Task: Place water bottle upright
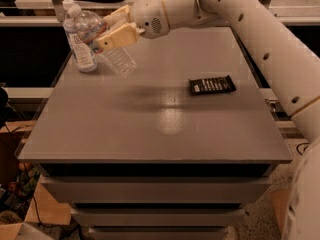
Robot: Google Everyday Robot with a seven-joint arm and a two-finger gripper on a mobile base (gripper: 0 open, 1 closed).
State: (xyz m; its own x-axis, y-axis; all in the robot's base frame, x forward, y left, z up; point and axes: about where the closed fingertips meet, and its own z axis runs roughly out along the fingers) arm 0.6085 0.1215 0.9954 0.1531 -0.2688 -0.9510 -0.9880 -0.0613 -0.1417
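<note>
The water bottle [119,61] is a clear ribbed plastic bottle held in the air above the back left of the grey table [150,129]. It is tilted, with its neck up and to the left and its base down and to the right. My gripper [114,35] is shut on its middle, the tan fingers [120,38] across the body. The bottle's upper end overlaps the taller bottle behind it, so its cap is hard to make out.
A taller smooth bottle with a pale label [82,46] stands upright at the table's back left corner, right beside the held bottle. A black snack packet [212,85] lies flat at the right. My white arm [250,29] reaches in from the upper right.
</note>
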